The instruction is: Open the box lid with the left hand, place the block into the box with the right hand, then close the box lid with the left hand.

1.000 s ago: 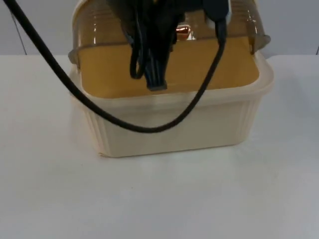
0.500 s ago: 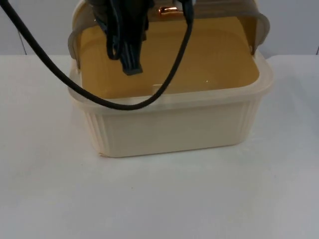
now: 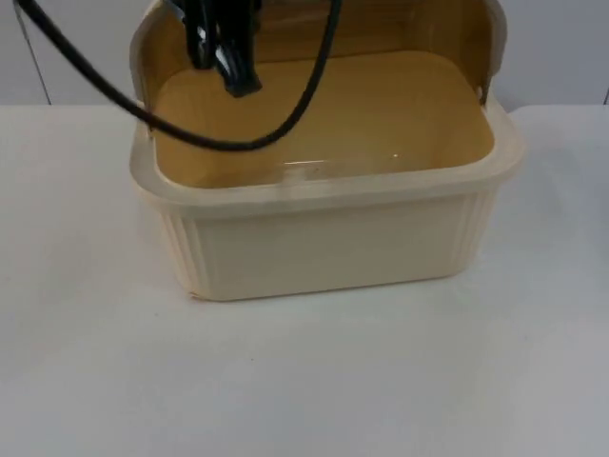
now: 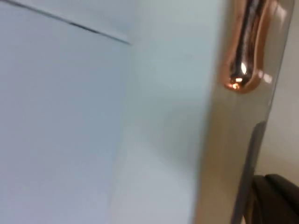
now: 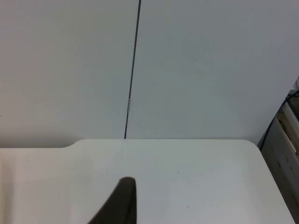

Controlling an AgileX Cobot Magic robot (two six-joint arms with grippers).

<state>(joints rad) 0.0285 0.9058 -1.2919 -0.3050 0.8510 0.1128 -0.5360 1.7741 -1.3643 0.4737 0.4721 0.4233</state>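
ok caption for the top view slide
Left gripper at the raised lid of the cream box on the table.

A white table top point(image 3: 304, 381) ends at a grey partition wall point(image 5: 201, 65).

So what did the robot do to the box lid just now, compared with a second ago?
The left gripper swung the see-through lid up and back, from slanting over the opening to standing behind it, so the box now shows its yellowish inside. The gripper moved up and leftward in the top view. The box stayed put on the table.
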